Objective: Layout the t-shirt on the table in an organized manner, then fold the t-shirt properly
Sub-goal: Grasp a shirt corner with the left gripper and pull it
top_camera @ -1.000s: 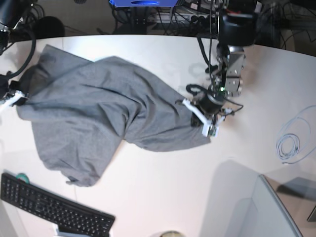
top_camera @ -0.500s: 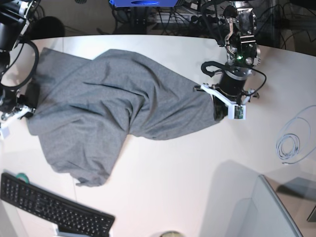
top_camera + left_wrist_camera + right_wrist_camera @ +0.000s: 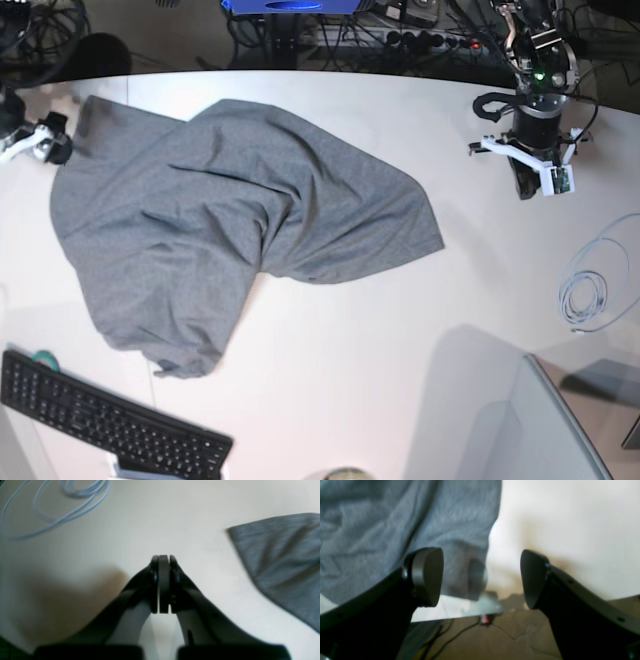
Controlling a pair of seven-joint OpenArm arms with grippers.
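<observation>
One keyboard lies at the near left corner of the table, just beside the shirt's lowest tip but not touching it. One coil of pale cable sits near the right edge, well apart from the cloth; the left wrist view shows the same coil ahead of the closed fingers. A grey panel fills the near right corner. Cables and gear crowd the floor behind the far edge. Nothing lies on the shirt.

There is one shirt and two arms. The left gripper has its jaws pressed together on nothing and hangs over bare table to the right of the cloth, apart from it. The right gripper has its jaws spread wide and empty, at the far left edge of the table beside the shirt's corner.

The shirt is plain heather grey, spread loosely across the left and middle of the table. It is not flat: a long ridge runs diagonally through the middle, one flap lies over another, and the edges are uneven, with a point toward the right.
</observation>
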